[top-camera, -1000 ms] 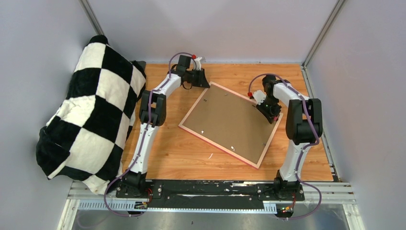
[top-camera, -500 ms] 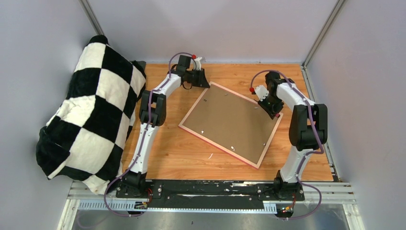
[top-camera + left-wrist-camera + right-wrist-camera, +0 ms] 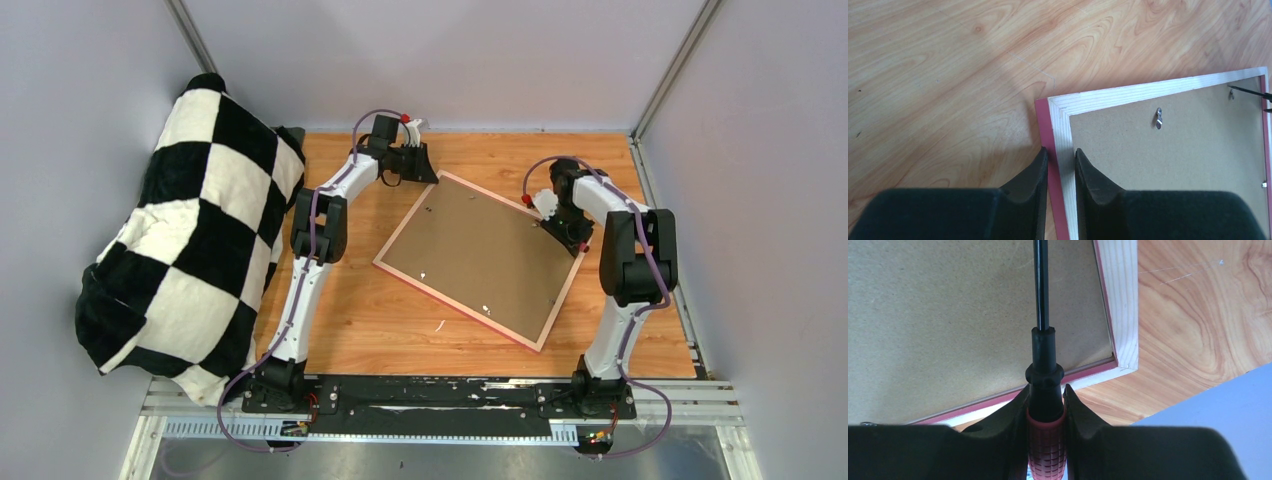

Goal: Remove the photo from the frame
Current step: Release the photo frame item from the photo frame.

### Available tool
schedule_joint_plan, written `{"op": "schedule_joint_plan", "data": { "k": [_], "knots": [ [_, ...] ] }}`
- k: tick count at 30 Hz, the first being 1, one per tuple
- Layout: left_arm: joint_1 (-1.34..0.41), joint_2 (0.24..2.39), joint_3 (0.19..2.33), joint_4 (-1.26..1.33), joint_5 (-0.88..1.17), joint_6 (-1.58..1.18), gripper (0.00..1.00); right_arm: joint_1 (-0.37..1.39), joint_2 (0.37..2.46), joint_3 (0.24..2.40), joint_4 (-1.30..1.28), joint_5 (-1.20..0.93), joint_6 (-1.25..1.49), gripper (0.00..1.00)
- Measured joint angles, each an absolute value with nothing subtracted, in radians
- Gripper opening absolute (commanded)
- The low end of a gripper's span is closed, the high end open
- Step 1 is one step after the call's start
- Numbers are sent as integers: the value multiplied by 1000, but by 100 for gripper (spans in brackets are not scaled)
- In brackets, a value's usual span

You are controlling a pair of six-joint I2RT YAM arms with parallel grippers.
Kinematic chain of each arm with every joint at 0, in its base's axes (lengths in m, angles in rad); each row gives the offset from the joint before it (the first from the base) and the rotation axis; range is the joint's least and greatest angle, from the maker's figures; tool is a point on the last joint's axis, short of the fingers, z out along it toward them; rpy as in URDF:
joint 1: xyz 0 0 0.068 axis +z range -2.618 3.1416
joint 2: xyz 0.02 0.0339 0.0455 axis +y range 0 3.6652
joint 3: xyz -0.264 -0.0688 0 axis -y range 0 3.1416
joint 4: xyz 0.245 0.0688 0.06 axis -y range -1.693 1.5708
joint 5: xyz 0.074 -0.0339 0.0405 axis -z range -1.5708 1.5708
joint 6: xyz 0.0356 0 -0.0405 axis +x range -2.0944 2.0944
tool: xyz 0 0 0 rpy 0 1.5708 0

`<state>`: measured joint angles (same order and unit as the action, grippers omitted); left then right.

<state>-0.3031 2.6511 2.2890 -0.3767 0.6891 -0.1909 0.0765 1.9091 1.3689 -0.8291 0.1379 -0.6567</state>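
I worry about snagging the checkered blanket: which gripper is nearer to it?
Left. The left gripper grips the frame at its far corner, right of the blanket. The right gripper, holding a screwdriver, is over the frame's right side, farther away.

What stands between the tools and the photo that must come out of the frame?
The brown backing board covers the back of the frame, with small metal tabs at its edges. The photo is not visible. The right tool holds a screwdriver over the board; the left tool clamps the frame's rim.
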Motion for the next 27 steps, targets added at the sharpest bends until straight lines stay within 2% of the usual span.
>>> {"op": "schedule_joint_plan", "data": {
  "k": [19,27],
  "knots": [
    [-303,2654,2295,-383,690,-191,0,97,1874,1322,-836,146,-713,0],
    [-303,2656,2300,-388,689,-191,0,96,1735,1311,-867,164,-690,0]
  ]
}}
